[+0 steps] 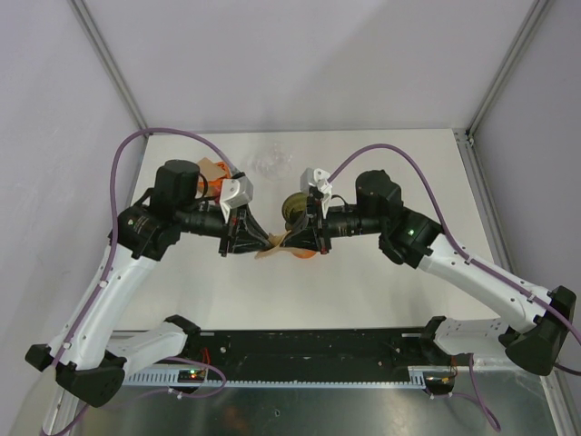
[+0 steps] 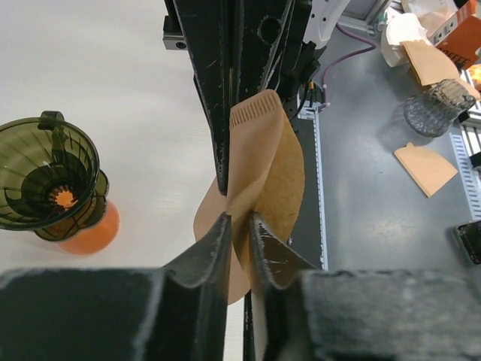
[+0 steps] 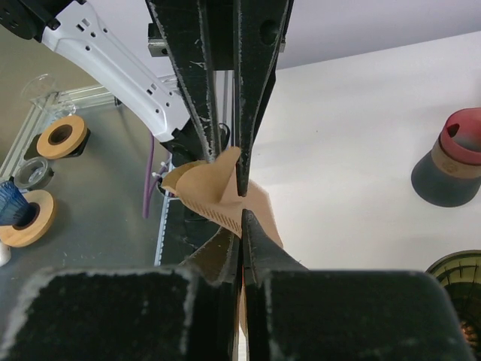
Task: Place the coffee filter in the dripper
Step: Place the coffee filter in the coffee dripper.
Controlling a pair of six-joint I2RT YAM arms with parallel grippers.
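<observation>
A brown paper coffee filter (image 1: 270,250) hangs in the air between both grippers at the table's middle. My left gripper (image 1: 270,241) is shut on one edge of it; in the left wrist view (image 2: 239,218) the filter (image 2: 267,162) bulges open above the jaws. My right gripper (image 1: 289,241) is shut on the opposite edge; in the right wrist view (image 3: 240,213) the filter (image 3: 210,188) is pinched flat. The olive-green dripper (image 1: 295,211) stands upright on an orange base just behind the grippers. It also shows in the left wrist view (image 2: 49,177) and at the corner of the right wrist view (image 3: 458,278).
A dark cone with a red top (image 3: 451,162) stands on the table near the dripper. A brown-orange item (image 1: 213,169) lies behind the left arm. Off the table's near edge lie spare filters (image 2: 425,167), a clear cup (image 2: 440,105) and rolls (image 3: 60,135).
</observation>
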